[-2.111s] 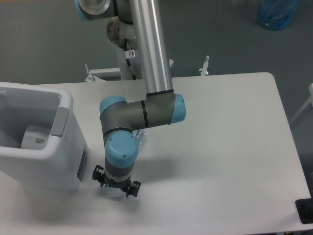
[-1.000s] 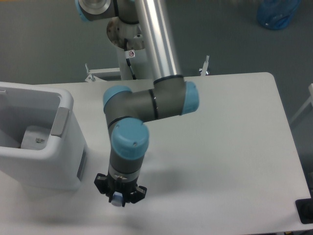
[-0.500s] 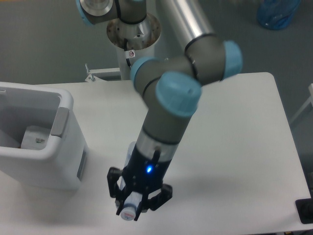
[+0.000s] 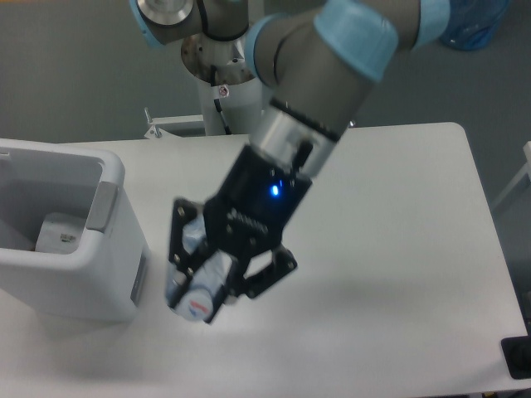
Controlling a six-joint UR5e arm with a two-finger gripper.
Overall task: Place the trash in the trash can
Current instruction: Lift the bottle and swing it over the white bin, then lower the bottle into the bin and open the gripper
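The gripper (image 4: 217, 278) is pinching the bottle (image 4: 197, 286), its black fingers (image 4: 184, 234) pressed against the clear plastic from either side. The bottle is tilted, its raised end towards the near left, where a red and blue mark shows; its other end is hidden behind the gripper body. It seems to be held off the table (image 4: 390, 274), though the view from above does not settle this. A blue light glows on the black gripper body, and the arm (image 4: 319, 83) slants in from the far right, its grey wrist and pale blue joint cap filling the top of the view.

The bin (image 4: 62, 240) stands at the left edge of the table, white, boxy, with a thick rounded rim and a grey tab on its right wall. The bottle is just right of that wall, near it but apart, and outside the bin. Inside, on the bin floor, lies a whitish object (image 4: 58, 232); what it is cannot be told. A blue bag (image 4: 471, 23) lies on the floor at the far right.
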